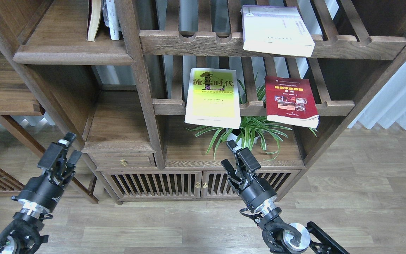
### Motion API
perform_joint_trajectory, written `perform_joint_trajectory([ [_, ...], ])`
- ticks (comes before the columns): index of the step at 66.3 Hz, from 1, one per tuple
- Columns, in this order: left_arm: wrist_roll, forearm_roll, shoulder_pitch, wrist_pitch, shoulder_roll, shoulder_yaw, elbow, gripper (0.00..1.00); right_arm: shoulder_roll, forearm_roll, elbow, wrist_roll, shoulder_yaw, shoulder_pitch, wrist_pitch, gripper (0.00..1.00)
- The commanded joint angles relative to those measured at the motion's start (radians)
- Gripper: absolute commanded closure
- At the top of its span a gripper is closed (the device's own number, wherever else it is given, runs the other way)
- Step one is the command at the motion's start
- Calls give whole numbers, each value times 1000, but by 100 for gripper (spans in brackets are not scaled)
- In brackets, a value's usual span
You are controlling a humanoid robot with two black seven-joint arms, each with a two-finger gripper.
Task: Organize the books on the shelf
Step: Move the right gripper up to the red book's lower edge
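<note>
A yellow-green book (pixel 213 97) with black characters and a dark red book (pixel 291 101) lie flat on the middle slatted rack, overhanging its front rail. A white book (pixel 276 30) lies flat on the upper slatted rack. The solid dark-brown shelf (pixel 69 53) with a moulded front edge is at the upper left; two other books (pixel 102 19) stand at its right end. My left gripper (pixel 72 146) is open and empty, low at the left. My right gripper (pixel 227 154) is open and empty, below the yellow-green book.
A potted spider plant (pixel 250 132) stands on the cabinet top under the middle rack, just behind my right gripper. A small drawer (pixel 123 160) and slatted cabinet doors (pixel 153 183) lie below. A side shelf (pixel 2 91) juts at the left. A curtain (pixel 397 98) hangs at the right.
</note>
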Motion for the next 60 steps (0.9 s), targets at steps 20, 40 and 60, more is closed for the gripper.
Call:
perform_joint_trajectory([
  [20, 37, -13, 18, 0, 8, 8, 1, 0, 0, 0, -1, 29, 44, -1, 11, 1],
  [40, 37, -11, 50, 0, 5, 51, 1, 0, 0, 0, -1, 27, 44, -14, 25, 1],
  [60, 35, -10, 50, 0, -5, 32, -2, 0, 0, 2, 0, 27, 39, -14, 24, 1],
])
